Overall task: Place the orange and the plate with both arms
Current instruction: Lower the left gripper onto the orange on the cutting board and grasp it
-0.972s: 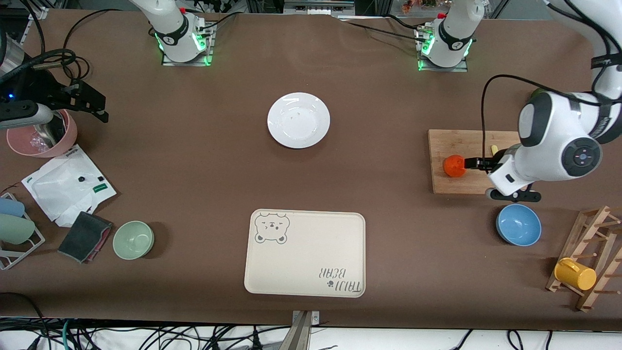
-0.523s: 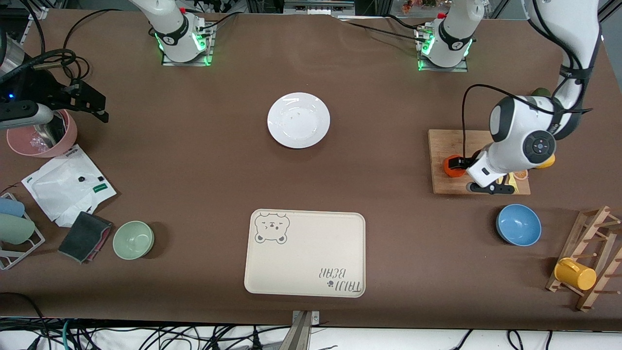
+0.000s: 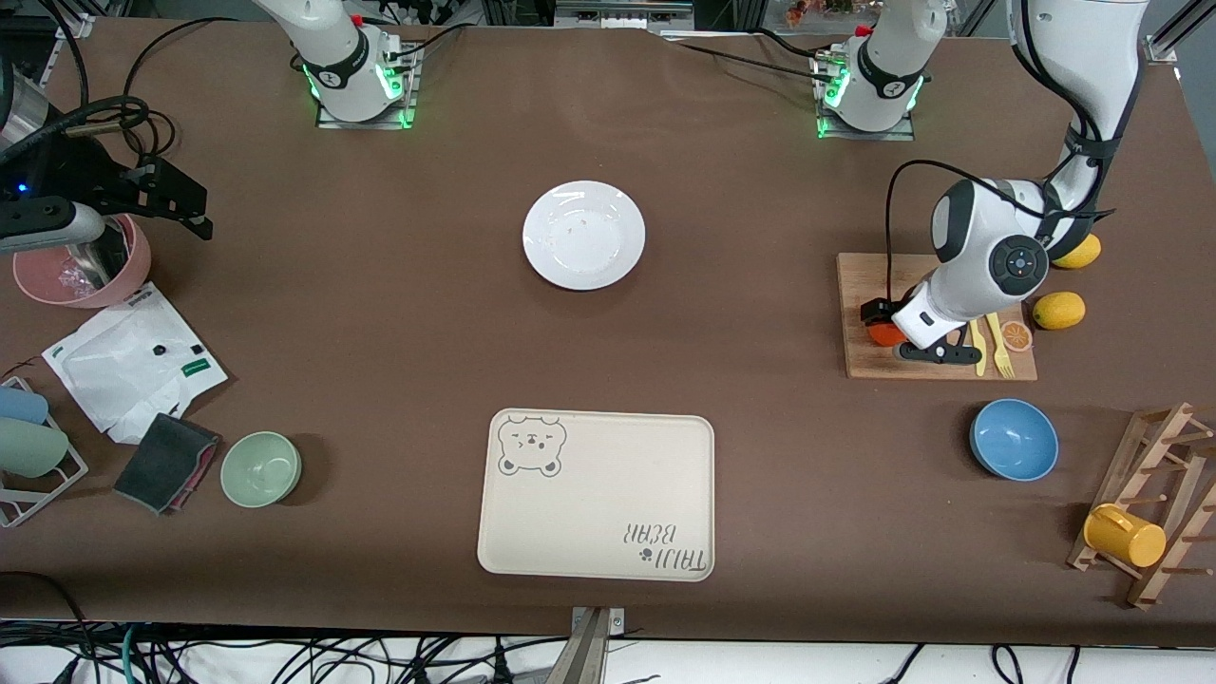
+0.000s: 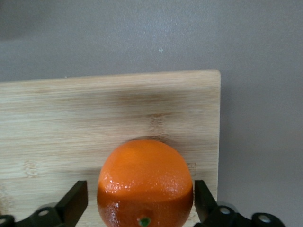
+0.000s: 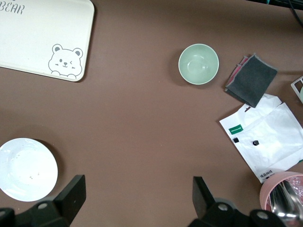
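Left gripper [image 3: 882, 321] down over orange [image 3: 885, 333] on board [image 3: 869, 285]; plate [image 3: 583, 235] mid-table; tray [image 3: 596, 495] nearer camera; right arm waiting.

A robotics lab is indicated, not a home kitchen. Two arm bases [image 3: 359, 71] lit green are bolted to a worktop [image 3: 380, 313] covered in brown cloth. Loose cables [image 3: 285, 655] are seen bundled below the worktop edge, with metal framing [image 3: 589, 14] along the top. Kitchen props are laid out: tray [image 3: 596, 494], bowls [image 3: 261, 467], cutting board [image 3: 874, 275].
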Tool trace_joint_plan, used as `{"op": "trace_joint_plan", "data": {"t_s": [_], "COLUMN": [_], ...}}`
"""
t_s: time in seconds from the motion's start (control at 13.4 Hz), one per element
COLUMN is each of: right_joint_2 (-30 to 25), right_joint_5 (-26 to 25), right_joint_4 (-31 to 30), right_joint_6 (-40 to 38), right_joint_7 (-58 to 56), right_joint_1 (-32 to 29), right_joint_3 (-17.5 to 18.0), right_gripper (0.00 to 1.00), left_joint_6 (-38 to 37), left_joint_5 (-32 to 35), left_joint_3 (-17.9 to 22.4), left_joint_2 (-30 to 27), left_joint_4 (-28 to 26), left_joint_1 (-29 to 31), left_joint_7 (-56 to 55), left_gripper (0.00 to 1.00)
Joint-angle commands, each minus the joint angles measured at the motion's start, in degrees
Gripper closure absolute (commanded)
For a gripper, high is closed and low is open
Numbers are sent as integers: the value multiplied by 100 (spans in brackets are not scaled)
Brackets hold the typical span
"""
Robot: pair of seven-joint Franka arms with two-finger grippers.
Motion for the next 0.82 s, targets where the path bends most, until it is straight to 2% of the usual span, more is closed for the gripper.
{"op": "trace_joint_plan", "data": {"t_s": [0.0,0.07,0.3,0.45,0.6,0.75], "right_joint_2": [-143,-143,-143,-143,-143,-117], "right_joint_5": [78,78,78,78,78,78], "right_joint_4": [-143,-143,-152,-143,-178,-178], "right_joint_6": [0,0,0,0,9,44], "right_joint_7": [-81,-81,-81,-81,-81,-81], "right_joint_1": [-39,-39,-39,-39,-39,-39], "right_joint_3": [11,11,11,11,11,11], "right_gripper": [0,0,0,0,0,0], "left_joint_6": [79,79,-113,-604,-1044,-1134], "left_joint_5": [-82,-82,-82,-82,-82,-117], "left_joint_3": [-9,-9,-79,-245,-849,-1518], "left_joint_2": [-148,-148,-279,-481,-578,-622], "left_joint_4": [-141,-141,-19,218,412,465], "left_joint_1": [-20,-29,-38,-64,-55,-55], "left_joint_7": [4,13,4,-57,-966,-2004], "left_gripper": [63,76,84,84,84,83]}}
